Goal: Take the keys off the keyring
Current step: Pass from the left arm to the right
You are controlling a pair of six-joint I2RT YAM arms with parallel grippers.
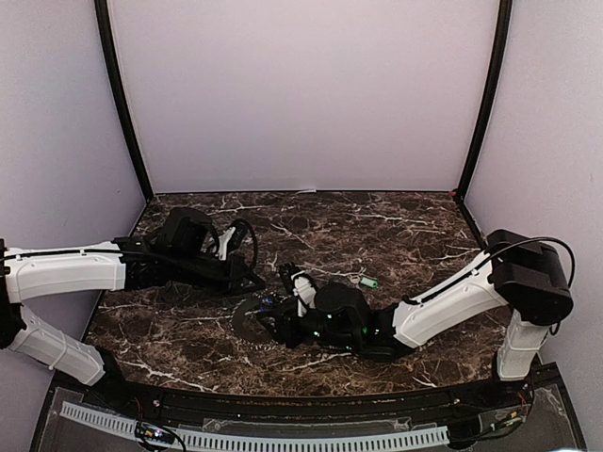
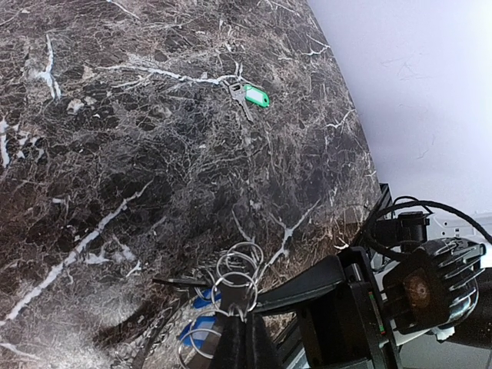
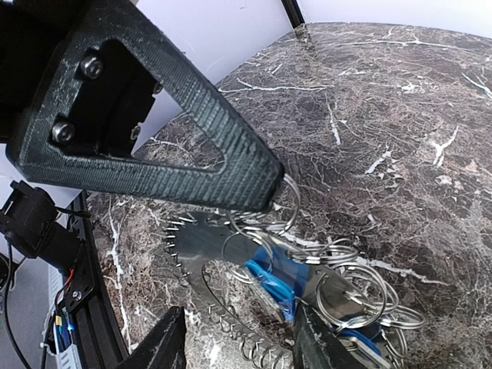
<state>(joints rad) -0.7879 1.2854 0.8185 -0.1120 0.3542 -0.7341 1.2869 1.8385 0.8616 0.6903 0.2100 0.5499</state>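
The keyring (image 3: pixel 198 244), a flat dark toothed ring, lies on the marble with blue keys (image 3: pixel 278 278) and a tangle of wire split rings (image 3: pixel 355 286) bunched on it. It also shows under both grippers as the keyring (image 1: pixel 247 320). My left gripper (image 2: pixel 237 311) is shut on one wire split ring (image 2: pixel 235 286), just above the blue keys (image 2: pixel 198 332). My right gripper (image 3: pixel 242 342) stands open, its fingers astride the keyring's toothed rim without touching it. A green key (image 2: pixel 256 96) lies apart on the table, seen from above as the green key (image 1: pixel 368 282).
The left gripper's black finger (image 3: pixel 154 138) crosses the top of the right wrist view, close over the keyring. The right arm's body (image 2: pixel 415 292) fills the lower right of the left wrist view. Black corner posts (image 1: pixel 127 113) and pale walls bound the marble table (image 1: pixel 405 226).
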